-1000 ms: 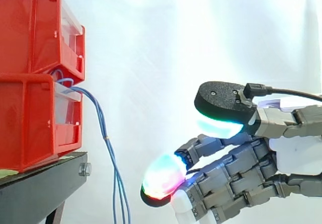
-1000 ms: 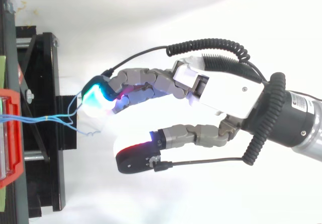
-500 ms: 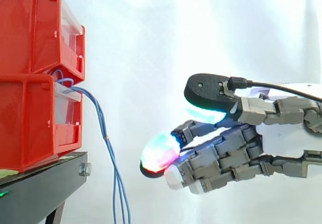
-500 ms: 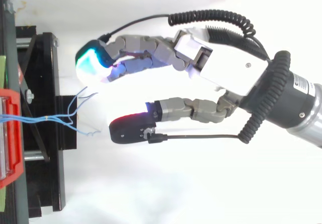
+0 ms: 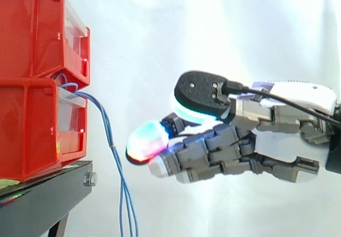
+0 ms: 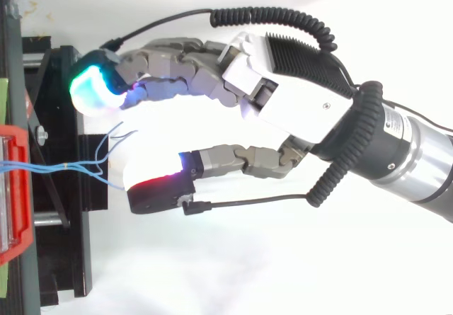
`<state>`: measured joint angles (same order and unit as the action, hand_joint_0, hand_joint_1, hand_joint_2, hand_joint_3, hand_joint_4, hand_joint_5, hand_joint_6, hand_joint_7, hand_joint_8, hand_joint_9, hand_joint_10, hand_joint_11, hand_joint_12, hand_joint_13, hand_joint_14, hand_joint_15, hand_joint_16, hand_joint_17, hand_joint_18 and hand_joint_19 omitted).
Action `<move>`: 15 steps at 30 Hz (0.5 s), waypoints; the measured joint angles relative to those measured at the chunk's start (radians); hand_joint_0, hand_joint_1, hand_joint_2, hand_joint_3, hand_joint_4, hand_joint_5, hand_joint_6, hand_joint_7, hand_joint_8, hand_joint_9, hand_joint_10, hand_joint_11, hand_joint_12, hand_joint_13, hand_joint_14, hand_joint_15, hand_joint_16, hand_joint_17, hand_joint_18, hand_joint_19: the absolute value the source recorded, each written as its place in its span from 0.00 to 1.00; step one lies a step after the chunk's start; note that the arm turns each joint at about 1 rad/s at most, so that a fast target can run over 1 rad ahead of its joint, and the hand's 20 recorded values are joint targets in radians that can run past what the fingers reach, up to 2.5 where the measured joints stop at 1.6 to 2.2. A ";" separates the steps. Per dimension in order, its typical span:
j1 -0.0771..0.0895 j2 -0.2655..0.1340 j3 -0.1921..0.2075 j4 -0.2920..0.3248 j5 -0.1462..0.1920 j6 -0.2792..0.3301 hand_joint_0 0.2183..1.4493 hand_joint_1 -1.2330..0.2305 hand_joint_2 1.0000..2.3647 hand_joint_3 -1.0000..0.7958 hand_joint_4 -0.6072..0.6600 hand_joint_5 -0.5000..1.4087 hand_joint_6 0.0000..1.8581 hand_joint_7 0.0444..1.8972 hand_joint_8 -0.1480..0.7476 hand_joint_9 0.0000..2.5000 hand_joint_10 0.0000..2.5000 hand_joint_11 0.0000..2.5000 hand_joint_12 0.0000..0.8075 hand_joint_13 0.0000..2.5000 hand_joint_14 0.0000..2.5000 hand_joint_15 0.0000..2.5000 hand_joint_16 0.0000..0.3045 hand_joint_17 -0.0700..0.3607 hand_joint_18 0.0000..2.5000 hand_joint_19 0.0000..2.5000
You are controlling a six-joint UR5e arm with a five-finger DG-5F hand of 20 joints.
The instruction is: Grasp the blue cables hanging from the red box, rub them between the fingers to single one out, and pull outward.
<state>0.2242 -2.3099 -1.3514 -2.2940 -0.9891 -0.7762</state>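
Several thin blue cables (image 5: pixel 108 135) come out between the two stacked red boxes (image 5: pixel 32 40) and hang down past the black stand (image 5: pixel 42 197). From above, the cables (image 6: pixel 83 163) run right from the red box (image 6: pixel 14 187) and their loose ends splay out. My hand (image 6: pixel 297 95) reaches in from the right, open, with the thumb (image 6: pixel 152 191) and fingertips (image 6: pixel 95 88) held wide apart. The cable ends lie in the gap between them, untouched. In the side view the hand (image 5: pixel 290 96) has its glowing fingertips (image 5: pixel 145 141) just right of the cables.
The black stand (image 6: pixel 64 209) carries the boxes at the left edge. A white curtain backs the scene. Open space lies below and to the right of the hanging cables.
The hand has moved left towards the boxes and risen a little. Its fingers and thumb now straddle the cable ends, which have not moved.
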 measured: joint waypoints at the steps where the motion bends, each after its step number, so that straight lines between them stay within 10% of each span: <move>1: 0.000 -0.002 0.000 0.017 0.001 -0.011 0.25 0.46 0.00 0.30 0.67 0.16 0.27 0.37 0.42 0.28 0.00 0.10 0.43 0.18 0.00 0.11 0.14 0.39 0.14 0.13; 15: 0.026 -0.086 0.009 0.121 0.003 0.022 0.26 0.46 0.00 0.30 0.68 0.16 0.27 0.37 0.42 0.28 0.00 0.10 0.42 0.19 0.00 0.12 0.14 0.39 0.15 0.13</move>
<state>0.2505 -2.3963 -1.3427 -2.1731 -0.9857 -0.7546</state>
